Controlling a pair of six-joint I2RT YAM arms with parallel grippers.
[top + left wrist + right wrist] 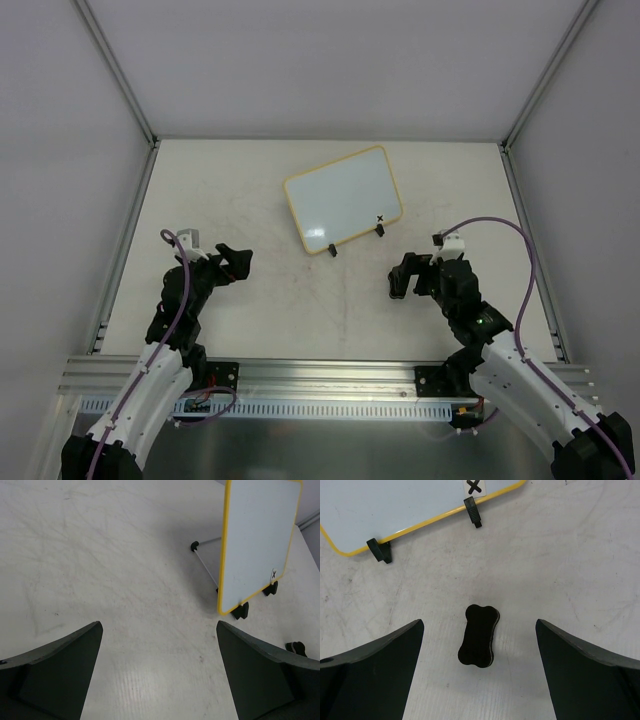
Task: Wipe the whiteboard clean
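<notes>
The whiteboard (343, 200) stands propped at the middle back of the table, white with a yellow rim and two black clip feet. A small black X mark (474, 486) sits in its lower corner. It also shows in the left wrist view, where the whiteboard (257, 545) is up at the right. A black bone-shaped eraser (479, 636) lies flat on the table in front of the board. My right gripper (479, 622) hangs open above the eraser, with the eraser between its fingers and untouched. My left gripper (159, 625) is open over bare table, to the left of the board.
A wire stand with a black foot (194, 545) props the board from behind. A metal rail (320, 375) runs along the near edge. Grey enclosure walls and frame posts (130, 90) close in the table's sides and back.
</notes>
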